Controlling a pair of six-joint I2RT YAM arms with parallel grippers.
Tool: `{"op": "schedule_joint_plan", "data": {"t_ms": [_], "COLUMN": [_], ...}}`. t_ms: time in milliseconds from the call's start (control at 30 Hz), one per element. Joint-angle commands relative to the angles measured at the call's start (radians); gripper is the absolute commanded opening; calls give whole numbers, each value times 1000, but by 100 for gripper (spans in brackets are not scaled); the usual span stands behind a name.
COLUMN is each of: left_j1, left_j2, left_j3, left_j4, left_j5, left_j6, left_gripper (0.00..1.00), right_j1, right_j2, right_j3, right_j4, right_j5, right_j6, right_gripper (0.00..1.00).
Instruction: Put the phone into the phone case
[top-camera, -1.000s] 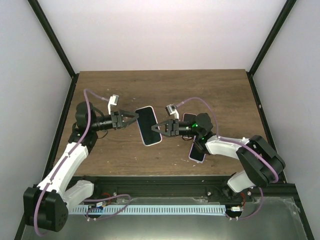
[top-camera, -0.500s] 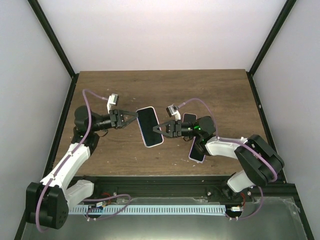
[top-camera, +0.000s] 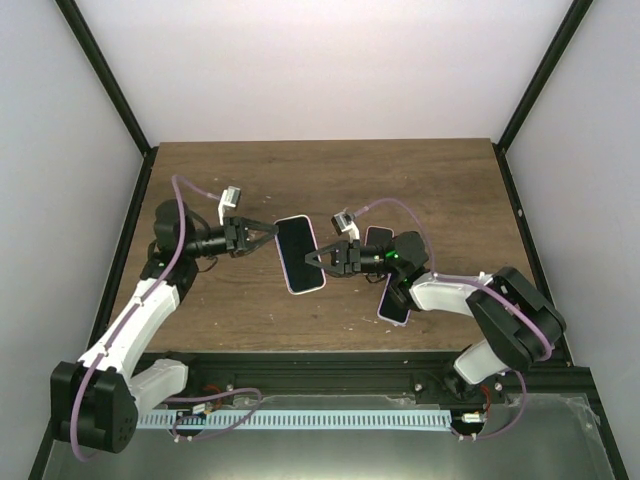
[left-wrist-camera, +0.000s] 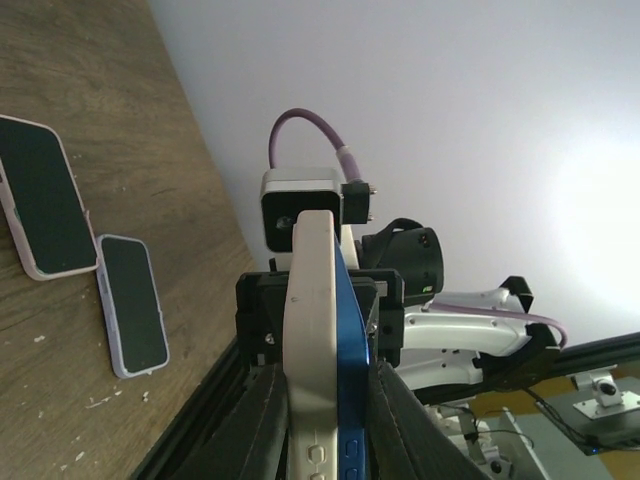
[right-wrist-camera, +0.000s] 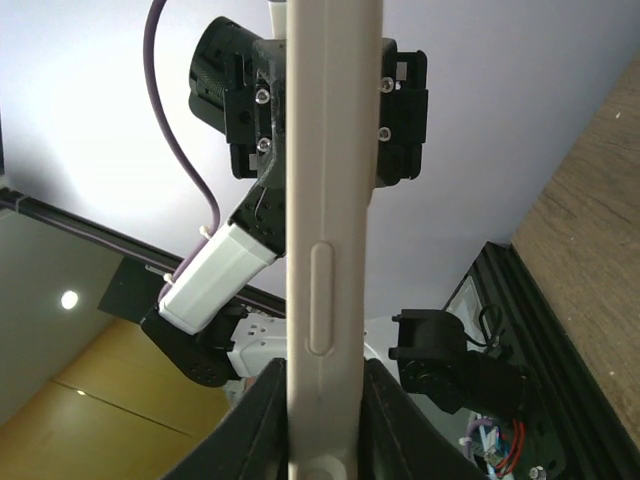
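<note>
The phone (top-camera: 298, 250), dark screen up, is held above the table's middle inside the cream phone case (top-camera: 306, 288). My left gripper (top-camera: 272, 233) is shut on its upper left edge. My right gripper (top-camera: 308, 258) is shut on its lower right edge. In the left wrist view, the phone's blue edge (left-wrist-camera: 350, 340) lies against the cream case (left-wrist-camera: 312, 320), both pinched between the left gripper (left-wrist-camera: 330, 390) fingers. From the right wrist camera, only the case's cream side (right-wrist-camera: 325, 200) shows, clamped in the right gripper (right-wrist-camera: 325, 400).
Two more phones lie on the wood table (top-camera: 430, 180) under the right arm: one (top-camera: 380, 240) by the wrist, one (top-camera: 393, 300) nearer the front edge. Both also appear in the left wrist view, the far phone (left-wrist-camera: 40, 200) and the near phone (left-wrist-camera: 135, 305).
My left gripper has closed onto the phone and case edge. The held phone has shifted slightly to the right. The right gripper has kept its grip.
</note>
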Motion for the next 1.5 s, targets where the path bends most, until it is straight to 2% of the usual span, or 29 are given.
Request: {"op": "schedule_joint_plan", "data": {"t_ms": [0,167,200,267,367,500,600,667,733,767,867,1000,1067,1133,1200,1300,1467], "left_j1": [0,0,1,1,1,-1,-1,-1,0,0,0,-1,-1,-1,0,-2,-9], "left_j2": [17,-5,-9,-4,11,25,29,32,31,31,36,42,46,49,50,46,44], "left_j3": [32,2,-5,-19,-29,-41,-22,12,41,52,64,71,70,68,56,29,-21], "left_j4": [-51,83,124,175,201,266,198,67,-49,-80,-100,-98,-93,-100,-102,-97,-90], "left_j5": [1,18,17,19,20,25,25,15,-4,-9,-7,6,17,32,48,69,96], "left_j6": [39,-74,-95,-121,-135,-170,-129,-28,53,76,79,52,35,28,22,17,22], "left_gripper": [5,43,47,48,39,13,0,0,0,0,1,15,28,46,56,59,57], "right_j1": [6,7,7,8,12,17,17,17,17,17,17,17,17,15,15,15,12], "right_j2": [0,-6,-8,-7,2,6,6,4,5,6,2,-9,-15,-19,-24,-34,-45], "right_j3": [34,32,33,33,34,34,33,32,30,30,29,34,42,51,59,83,102], "right_j4": [76,131,130,141,166,172,161,143,134,133,126,89,62,39,13,-64,-130], "right_j5": [5,4,4,5,3,2,5,8,14,16,25,57,80,107,147,193,277], "right_j6": [-1,37,39,47,65,71,62,56,51,51,50,36,28,25,13,-29,-67], "right_gripper": [12,10,11,11,12,14,24,31,33,31,18,13,12,12,12,12,12]}}
